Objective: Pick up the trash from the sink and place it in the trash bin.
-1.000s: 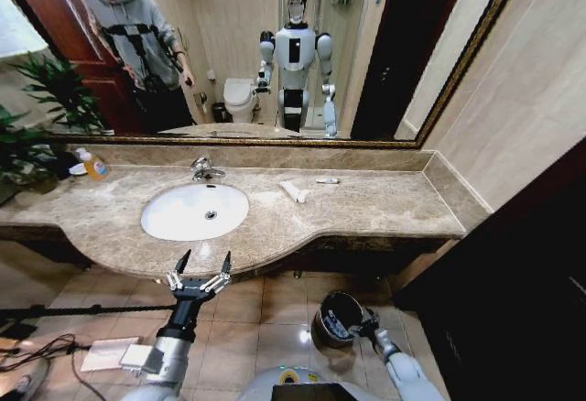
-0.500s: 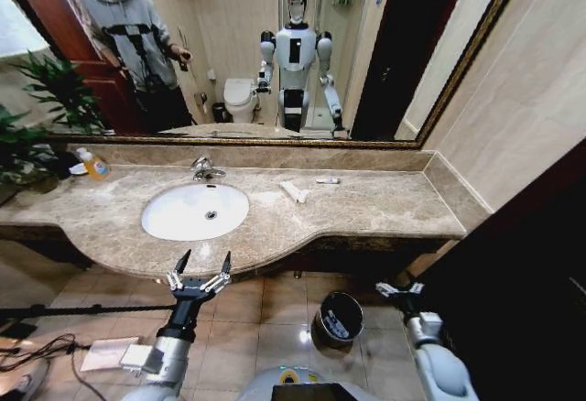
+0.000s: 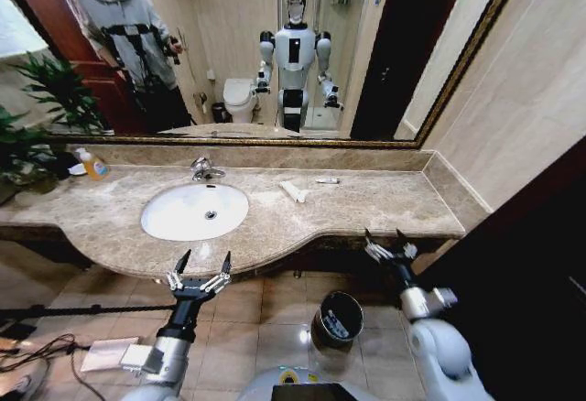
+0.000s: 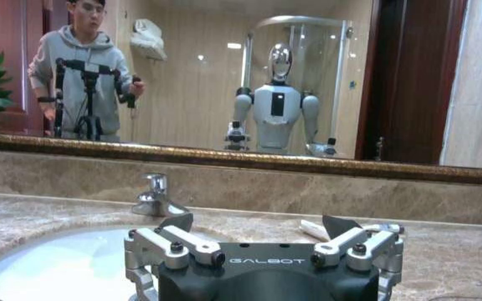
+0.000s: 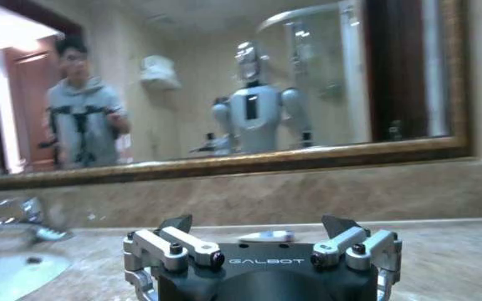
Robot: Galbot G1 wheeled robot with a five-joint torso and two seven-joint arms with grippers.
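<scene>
The white oval sink (image 3: 194, 211) is set in the marble countertop (image 3: 385, 207), with its faucet (image 3: 203, 170) behind it. Two pieces of trash lie on the counter to the right of the basin: a white tube (image 3: 293, 190) and a smaller capped tube (image 3: 327, 180). The dark round trash bin (image 3: 337, 319) stands on the floor below the counter with something white inside. My left gripper (image 3: 202, 262) is open just before the counter's front edge, facing the sink (image 4: 48, 269) and the white tube (image 4: 312, 230). My right gripper (image 3: 385, 239) is open at the counter edge above the bin, facing the small tube (image 5: 266, 236).
An orange soap bottle (image 3: 92, 165) and a potted plant (image 3: 37, 117) stand at the counter's far left. A dark panel (image 3: 522, 273) closes off the right side. Cables (image 3: 27, 346) lie on the tiled floor at the left. A wide mirror (image 3: 385, 44) backs the counter.
My right arm has risen from beside the trash bin up to the counter's front edge. The left arm has stayed where it was.
</scene>
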